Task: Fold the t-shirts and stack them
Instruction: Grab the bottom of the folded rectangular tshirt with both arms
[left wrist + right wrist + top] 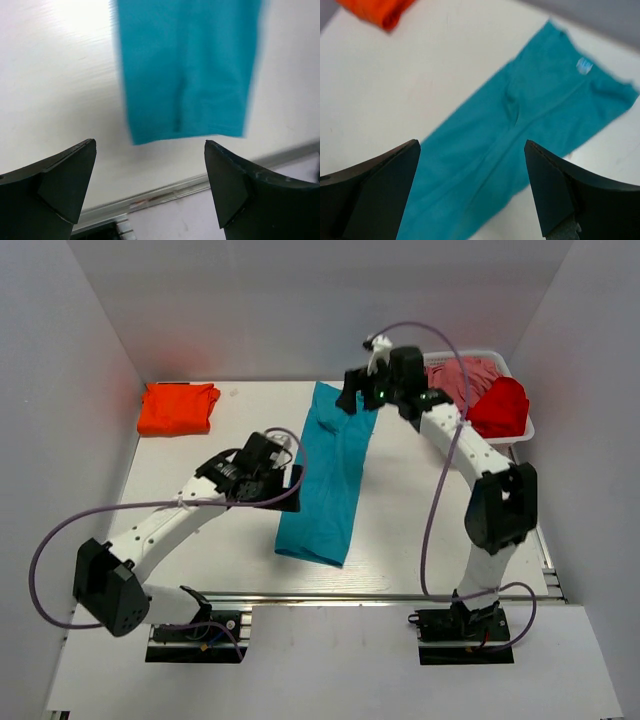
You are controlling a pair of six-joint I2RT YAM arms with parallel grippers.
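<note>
A teal t-shirt lies flat on the table as a long narrow strip, folded lengthwise, running from the back middle toward the front. My left gripper hovers open at its left edge, with the strip's near end ahead of the fingers. Over the far end of the teal t-shirt my right gripper stands open, nothing between its fingers. An orange t-shirt, folded to a small rectangle, rests at the back left corner.
A white basket at the back right holds a red shirt and a pink one. White walls enclose the table on three sides. A metal rail runs along the table's front edge.
</note>
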